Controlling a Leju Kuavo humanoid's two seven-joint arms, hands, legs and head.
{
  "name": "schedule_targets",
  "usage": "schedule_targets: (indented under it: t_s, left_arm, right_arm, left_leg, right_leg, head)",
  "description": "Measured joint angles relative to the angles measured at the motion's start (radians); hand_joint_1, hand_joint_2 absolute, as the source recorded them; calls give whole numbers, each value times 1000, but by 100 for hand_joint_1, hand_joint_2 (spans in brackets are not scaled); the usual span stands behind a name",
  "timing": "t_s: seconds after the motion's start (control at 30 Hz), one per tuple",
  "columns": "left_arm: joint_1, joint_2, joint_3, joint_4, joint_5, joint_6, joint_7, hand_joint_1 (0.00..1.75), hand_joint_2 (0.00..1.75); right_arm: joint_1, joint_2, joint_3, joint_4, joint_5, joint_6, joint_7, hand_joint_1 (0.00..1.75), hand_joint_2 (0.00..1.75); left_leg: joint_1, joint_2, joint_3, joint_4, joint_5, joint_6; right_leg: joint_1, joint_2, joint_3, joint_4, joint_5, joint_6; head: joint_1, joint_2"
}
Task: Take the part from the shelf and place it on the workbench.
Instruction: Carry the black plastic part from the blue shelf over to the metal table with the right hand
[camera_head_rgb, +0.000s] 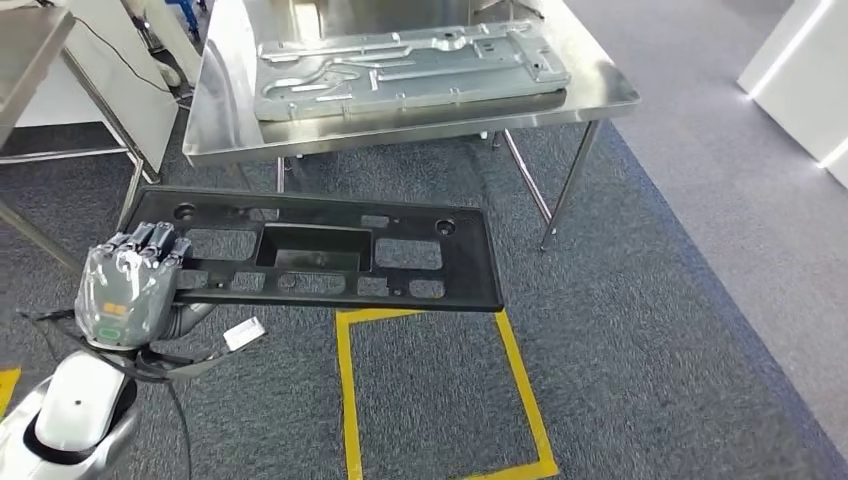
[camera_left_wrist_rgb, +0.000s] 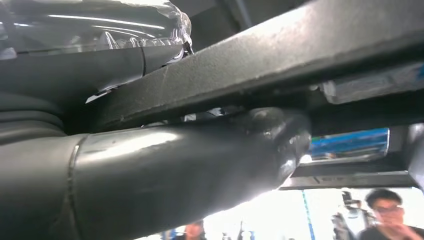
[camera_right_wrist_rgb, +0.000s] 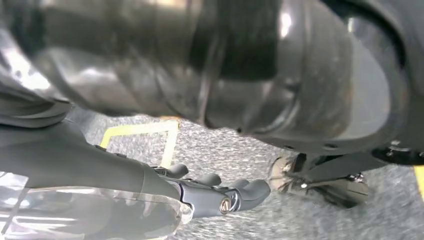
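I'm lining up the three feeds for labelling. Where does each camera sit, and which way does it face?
Head view: high on the body, looking forward and down at the black part, the steel workbench and the left hand.
Left wrist view: behind the left hand, under the part's edge.
Right wrist view: by the hanging right hand, facing the carpet.
Shared: head and right wrist views show yellow floor tape.

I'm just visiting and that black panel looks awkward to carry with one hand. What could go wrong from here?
The left hand grips the long black panel at one end only, so the far end could sag or slip free. The steel workbench already holds a grey metal plate, leaving little bare space, so the panel might land on it.
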Motion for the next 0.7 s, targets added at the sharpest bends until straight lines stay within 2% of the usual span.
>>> schedule_targets:
  t_s: [0.07, 0.1, 0.13, 0.17, 0.2, 0.27, 0.3, 0.33, 0.43, 0.5, 0.53, 0.6, 0.63, 0.67, 0.7]
  left_arm:
    - [-4, -15, 1, 0, 1, -9, -1, 175, 0]
    - [-4, -24, 1, 0, 1, -12, -1, 175, 0]
    - [-2, -32, 1, 0, 1, -15, -1, 175, 0]
    - [0, -40, 1, 0, 0, -17, -1, 175, 0]
    - [2, -46, 1, 0, 0, -18, -1, 175, 0]
    - [4, -53, 1, 0, -2, -19, -1, 175, 0]
    - [4, -55, 1, 1, -3, -19, -1, 175, 0]
    - [6, -57, 1, 1, -3, -18, -1, 175, 0]
    - [13, -62, -1, 2, -1, -15, -2, 175, 0]
    - [17, -64, -2, 3, 2, -13, -3, 175, 0]
    - [18, -65, -2, 5, 2, -13, -3, 175, 0]
    - [21, -67, -3, 9, 2, -12, -4, 175, 0]
    - [24, -69, -5, 12, 2, -12, -4, 175, 0]
    - [27, -70, -5, 14, 2, -12, -4, 175, 0]
    - [30, -71, -6, 16, 2, -12, -4, 175, 0]
  right_arm:
    - [2, -1, -1, 3, 0, 1, 7, 0, 0]
    - [4, -1, -2, 4, -3, 4, 11, 0, 0]
    - [5, -1, -4, 3, -8, 8, 18, 0, 0]
    - [6, -1, -5, 0, -17, 16, 26, 0, 0]
    - [7, -1, -6, -3, -28, 24, 33, 0, 0]
    - [7, -1, -6, -14, -44, 43, 45, 0, 0]
    - [7, 0, -6, -21, -50, 53, 50, 0, 0]
    - [8, 2, -7, -30, -56, 63, 56, 0, 0]
    - [10, 16, -7, -67, -71, 96, 81, 0, 0]
    - [13, 30, -7, -98, -76, 116, 94, 0, 0]
    - [15, 38, -7, -112, -78, 124, 99, 0, 0]
    - [19, 49, -7, -135, -79, 132, 104, 0, 0]
    - [20, 53, -7, -143, -79, 133, 106, 0, 0]
    - [21, 56, -7, -150, -79, 133, 107, 0, 0]
    - [21, 59, -7, -155, -79, 133, 108, 0, 0]
  left_leg:
    - [1, -21, -1, -2, 3, 8]
    - [-1, -31, -2, -1, 3, 11]
    - [-2, -41, -2, 0, 2, 12]
    - [-3, -50, -2, 1, 0, 13]
    - [-3, -59, 0, 3, -1, 12]
    - [-4, -72, 2, 8, -6, 8]
    - [-5, -76, 1, 11, -9, 4]
    - [-5, -79, -1, 13, -11, -1]
    - [-3, -81, -3, 14, -16, -19]
    - [-3, -61, -16, 49, -42, -29]
    - [-2, -48, -35, 94, -69, -33]
    - [1, -30, -95, 222, -132, -42]
    - [2, -27, -118, 270, -147, -45]
    - [4, -25, -126, 285, -143, -48]
    - [6, -22, -114, 262, -121, -49]
  right_leg:
    - [-4, 62, -61, 120, -61, 4]
    - [-4, 75, -98, 186, -85, 5]
    - [-3, 80, -126, 229, -91, 4]
    - [-3, 82, -138, 236, -76, 3]
    - [-3, 83, -131, 205, -44, 0]
    - [-2, 94, -82, 76, 35, -9]
    - [-1, 100, -62, 21, 59, -14]
    - [1, 106, -50, -12, 70, -17]
    - [3, 105, -45, -32, 74, -29]
    - [-1, 99, -37, -44, 79, -43]
    - [-3, 94, -34, -48, 80, -48]
    - [-2, 87, -33, -48, 78, -53]
    - [-2, 84, -33, -48, 78, -53]
    - [-2, 82, -32, -47, 77, -52]
    - [-2, 80, -31, -46, 75, -51]
  head:
    - [0, 0]
    - [0, 0]
    - [0, 0]
    - [0, 0]
    - [0, 0]
    - [0, 0]
    - [0, 0]
    - [0, 0]
    - [0, 0]
    - [0, 0]
    - [0, 0]
    - [0, 0]
    - [0, 0]
    - [0, 0]
    - [0, 0]
